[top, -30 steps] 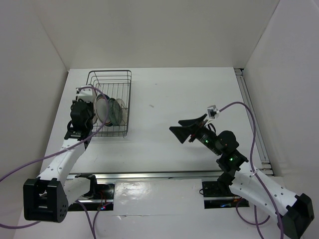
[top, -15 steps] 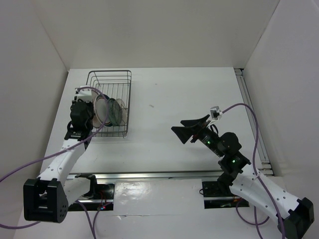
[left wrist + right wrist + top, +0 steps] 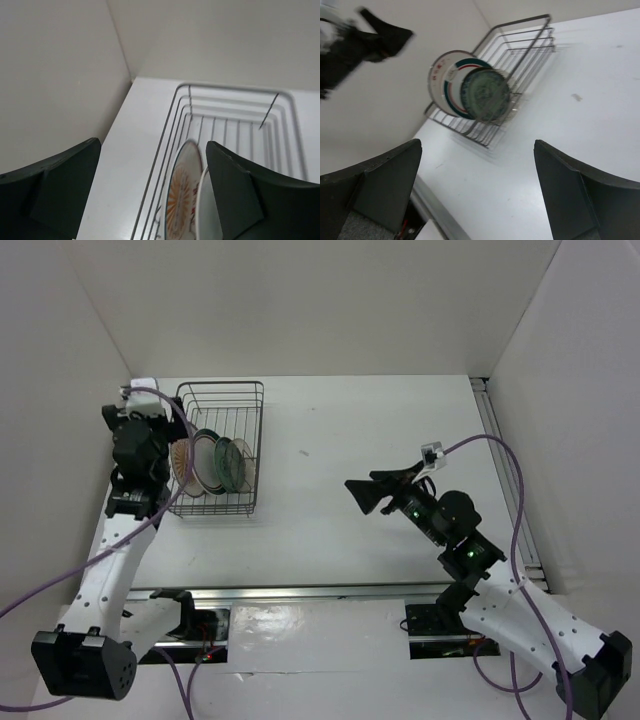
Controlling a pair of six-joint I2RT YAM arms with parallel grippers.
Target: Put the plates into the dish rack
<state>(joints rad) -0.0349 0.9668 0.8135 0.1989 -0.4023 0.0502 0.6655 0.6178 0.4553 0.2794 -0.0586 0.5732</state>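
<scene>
The white desk [image 3: 340, 430] carries the dark wire dish rack [image 3: 222, 405], which sits right under the left pincer [image 3: 152, 145] and well apart from the right pincer [image 3: 476, 142], far out ahead of it. In the rack the plates stand on edge: the orange sunburst plate [image 3: 182, 192] just below the left pincer, a white plate with a green and red ring [image 3: 451, 75] beside it, and a small teal plate [image 3: 485, 94] in front of that one as seen from the right pincer. Both pincers gape wide and grip nothing, the left above the rack's left rim, the right over the desk.
</scene>
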